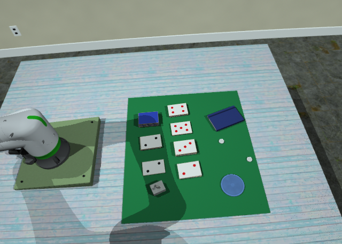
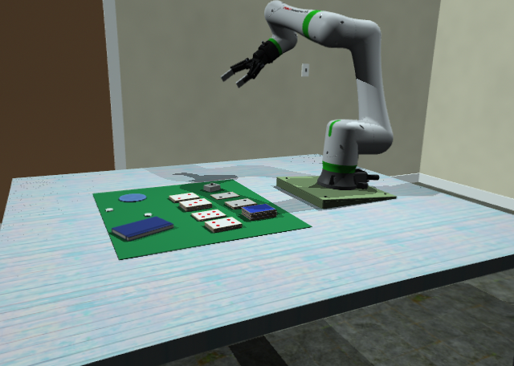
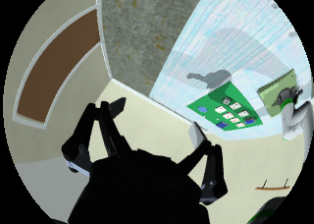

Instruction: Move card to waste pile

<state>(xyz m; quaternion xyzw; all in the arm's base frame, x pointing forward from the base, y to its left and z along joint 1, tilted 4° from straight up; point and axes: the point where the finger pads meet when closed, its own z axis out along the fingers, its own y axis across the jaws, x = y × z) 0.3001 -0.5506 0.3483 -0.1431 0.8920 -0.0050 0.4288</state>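
the top view cuts the arm (image 1: 26, 133) off just past its shoulder, so the gripper (image 2: 239, 72) is out of that picture altogether; only the exterior and wrist views show it, raised high over the table (image 2: 249, 279) with its black fingers spread as wide as they go and nothing between them. in the wrist view the black gripper body fills the lower middle and the cards are too small to tell apart.

the stock (image 1: 148, 118) is a squat stack of thin tiles with a glossy blue back on top and layered plywood edges showing at its side. it sits on the flat green mat (image 1: 209, 205), at the end of the column of piles closest to the arm's base plate (image 1: 91, 180). how many tiles it holds cannot be counted. just beside it lies the waste pile (image 1: 150, 141), a white face with two black pips, and beyond that another white card with two black pips (image 1: 153, 167), each apart from its neighbours. a small grey block (image 1: 157, 188) at the end of that column lies in the arm's shadow, and the mark on it is hard to read.

a second column holds four white cards with red pips (image 1: 181, 128). farther off lie a flat dark blue box (image 1: 225, 117), tilted askew, two small white discs (image 1: 221, 140) and a translucent blue round disc (image 1: 232, 184). the table has a pale, streaked plank texture.
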